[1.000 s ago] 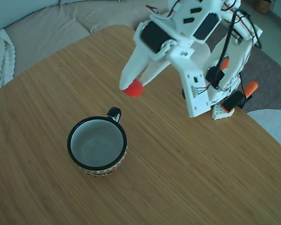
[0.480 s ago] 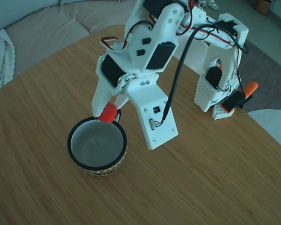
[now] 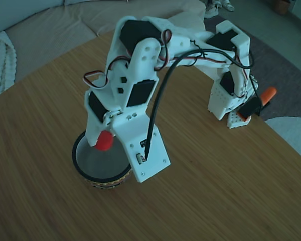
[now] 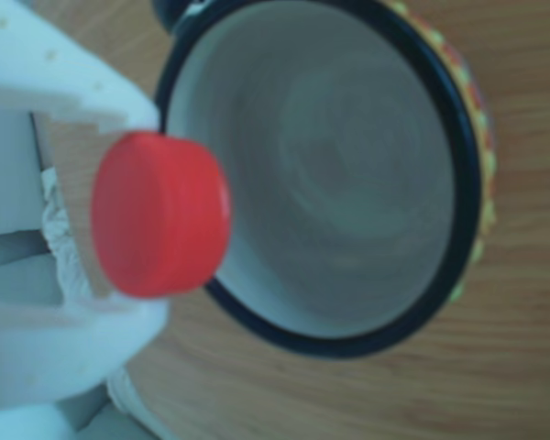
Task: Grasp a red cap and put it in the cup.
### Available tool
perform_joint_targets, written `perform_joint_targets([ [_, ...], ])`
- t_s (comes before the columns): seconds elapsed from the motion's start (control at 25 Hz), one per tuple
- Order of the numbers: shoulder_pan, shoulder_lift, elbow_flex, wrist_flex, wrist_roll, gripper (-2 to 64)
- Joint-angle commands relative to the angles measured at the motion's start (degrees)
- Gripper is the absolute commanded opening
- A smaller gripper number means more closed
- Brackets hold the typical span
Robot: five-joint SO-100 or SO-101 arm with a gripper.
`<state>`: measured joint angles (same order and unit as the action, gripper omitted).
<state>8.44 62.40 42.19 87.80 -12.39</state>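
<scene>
While the end effector [image 4: 119, 215] at the left of the other view stays out of the tail's concern, it is clamped on the red cap [image 4: 160, 214], which hangs over the near rim of the cup [image 4: 458, 137] filling the centre and right. In the fixed view the cap [image 3: 105, 140] sits above the cup's mouth [image 3: 85, 168] on the desk [image 3: 215, 191]. Best to carry it nearer the middle, then part the jaws.

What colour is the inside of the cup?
Pale grey-white inside the cup, under a black rim; clearest in the other view.
</scene>
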Motion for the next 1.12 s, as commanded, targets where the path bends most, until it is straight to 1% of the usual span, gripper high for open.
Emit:
perform_joint_targets([
  [0.0, 0.18, -0.79, -5.62, -0.62, -0.26, 15.6],
  [0.36, 0.00, -9.93, -11.51, -0.62, -0.26, 15.6],
  [0.72, -0.44, -10.81, -11.78, -0.53, -0.26, 15.9],
  [0.76, -0.35, -10.90, -11.78, -0.53, -0.26, 17.7],
  [0.88, -0.09, -10.90, -11.78, -0.53, 0.09, 27.7],
  [0.92, 0.09, -10.72, -11.78, -0.53, 0.18, 30.1],
  [0.96, 0.09, -10.72, -11.78, -0.53, 0.18, 31.3],
  [1.08, 0.09, -10.81, -11.78, -0.53, -0.09, 31.6],
])
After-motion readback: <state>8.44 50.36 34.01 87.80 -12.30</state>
